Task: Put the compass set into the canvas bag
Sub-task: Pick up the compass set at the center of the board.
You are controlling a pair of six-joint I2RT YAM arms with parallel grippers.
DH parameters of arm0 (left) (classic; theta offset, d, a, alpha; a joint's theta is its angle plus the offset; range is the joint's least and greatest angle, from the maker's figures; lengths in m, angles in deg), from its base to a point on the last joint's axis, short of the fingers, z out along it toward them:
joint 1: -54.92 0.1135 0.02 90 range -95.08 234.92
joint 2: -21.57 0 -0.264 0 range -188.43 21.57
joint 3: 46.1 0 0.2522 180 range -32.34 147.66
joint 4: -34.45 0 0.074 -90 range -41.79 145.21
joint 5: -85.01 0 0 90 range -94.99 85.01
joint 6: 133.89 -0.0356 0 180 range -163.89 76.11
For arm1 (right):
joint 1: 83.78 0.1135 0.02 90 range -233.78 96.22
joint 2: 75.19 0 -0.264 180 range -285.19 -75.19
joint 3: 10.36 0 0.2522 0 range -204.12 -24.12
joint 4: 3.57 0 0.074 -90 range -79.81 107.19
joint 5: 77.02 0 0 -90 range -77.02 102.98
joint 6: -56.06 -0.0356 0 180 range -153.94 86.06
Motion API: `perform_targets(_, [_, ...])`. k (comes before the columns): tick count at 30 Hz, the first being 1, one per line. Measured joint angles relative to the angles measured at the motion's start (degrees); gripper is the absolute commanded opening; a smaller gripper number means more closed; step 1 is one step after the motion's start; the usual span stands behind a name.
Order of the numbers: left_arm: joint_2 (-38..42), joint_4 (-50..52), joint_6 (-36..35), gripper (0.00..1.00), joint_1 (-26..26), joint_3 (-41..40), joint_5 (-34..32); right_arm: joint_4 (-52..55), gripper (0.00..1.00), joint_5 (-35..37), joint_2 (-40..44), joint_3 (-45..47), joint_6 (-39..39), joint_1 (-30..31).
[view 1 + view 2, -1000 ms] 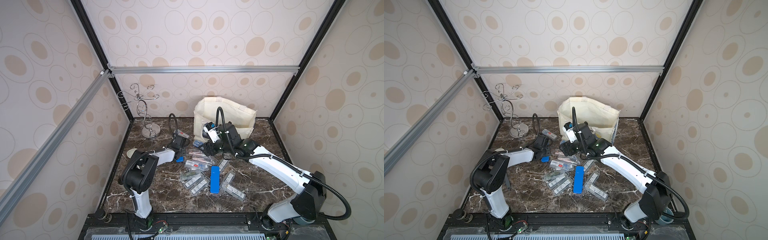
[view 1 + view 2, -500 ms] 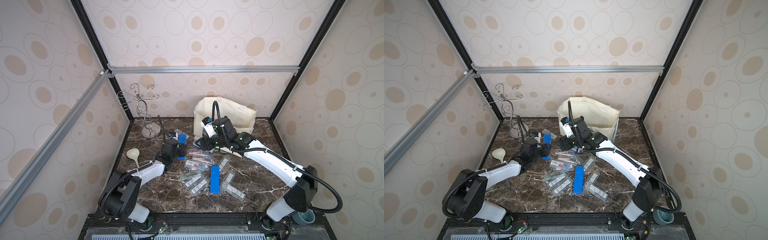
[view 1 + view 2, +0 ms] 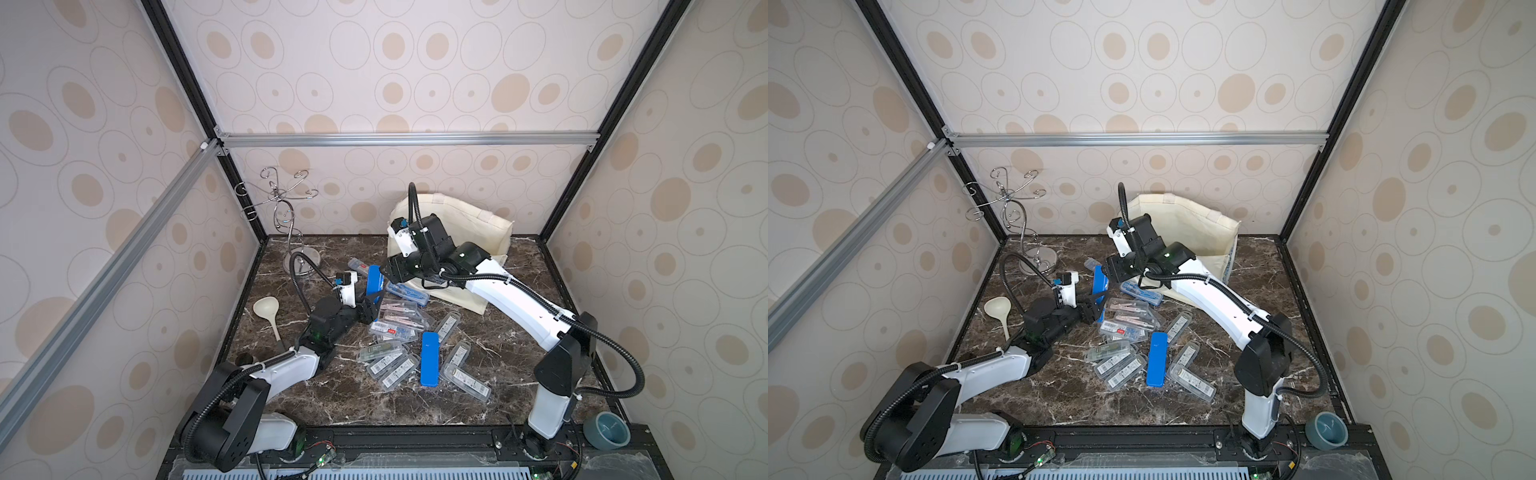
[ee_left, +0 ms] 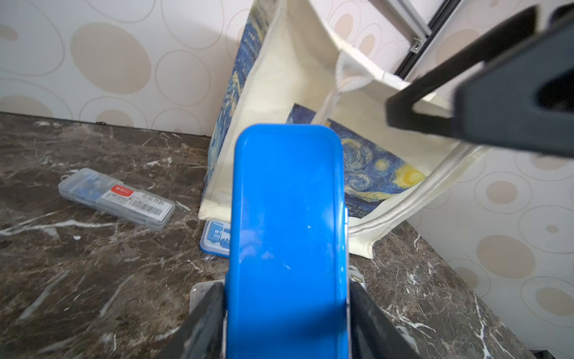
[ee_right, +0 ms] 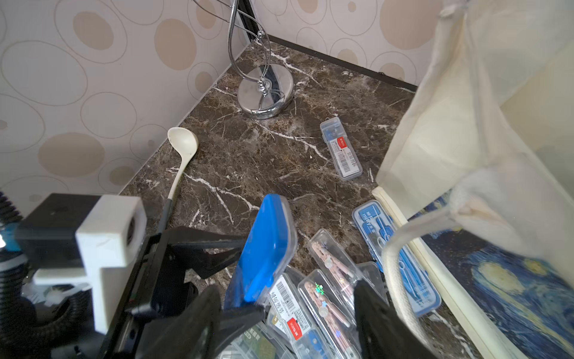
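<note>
My left gripper (image 3: pixel 371 305) is shut on the lower end of a blue compass set case (image 3: pixel 374 282), which stands tilted upright above the marble floor, just in front of the canvas bag (image 3: pixel 469 232). The left wrist view shows the case (image 4: pixel 287 233) clamped between both fingers, with the bag's Starry Night print (image 4: pixel 372 167) behind it. My right gripper (image 3: pixel 388 270) hangs open at the bag's near edge, right beside the case's top. In the right wrist view the white rope handle (image 5: pixel 394 264) runs past one finger and nothing is gripped.
Several clear compass cases (image 3: pixel 395 328) and a second blue case (image 3: pixel 429 359) lie scattered mid-floor. One clear case (image 5: pixel 341 152) lies near the chrome stand (image 3: pixel 291 224). A white ladle (image 3: pixel 268 313) lies by the left wall. A teal bowl (image 3: pixel 606 430) sits at the front right.
My left gripper took hold of the blue case and raised it toward the bag, while that arm folded lower. My right gripper shifted left along the bag's edge.
</note>
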Motion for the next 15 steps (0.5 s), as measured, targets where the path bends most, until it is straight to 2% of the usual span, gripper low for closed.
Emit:
perform_targets(10, [0.11,-5.16,-2.78,0.60,0.00,-0.22,0.20,2.64,0.63,-3.10,-5.20,-7.02,-2.80,0.02])
perform_targets(15, [0.11,-5.95,-3.82,0.60,0.00,-0.31,0.15,2.84,0.54,-4.24,-7.10,-8.55,-3.87,0.02])
